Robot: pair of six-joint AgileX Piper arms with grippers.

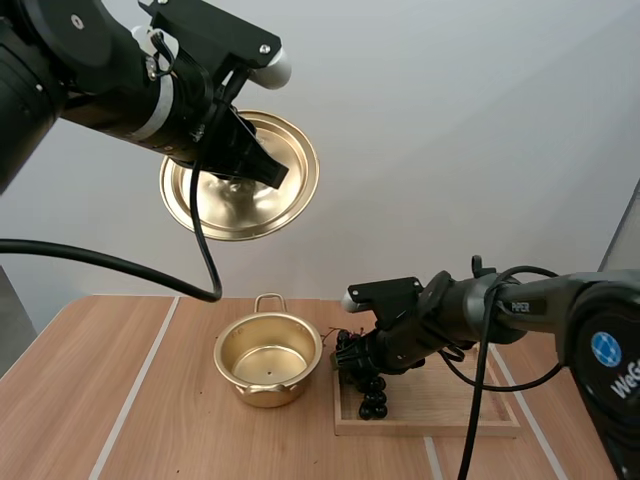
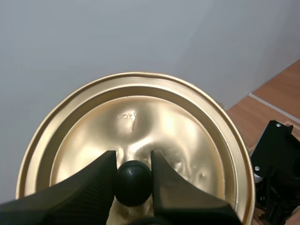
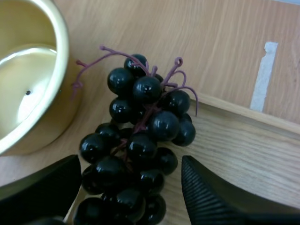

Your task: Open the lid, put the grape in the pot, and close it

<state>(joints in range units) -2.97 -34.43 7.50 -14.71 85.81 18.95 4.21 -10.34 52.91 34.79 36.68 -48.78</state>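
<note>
Left wrist view: left pincer clamps golden lid (right pincer wide around glossy grapes).

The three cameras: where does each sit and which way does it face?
High view: behind and above the arm bases, facing forward and down over the table; both arms show.
Left wrist view: on the left arm, facing the lid; left gripper pinches its knob.
Right wrist view: on the right arm, looking down at the grapes beside the pot; right gripper open around them.
Shared: high and right wrist views show pot and grapes.
</note>
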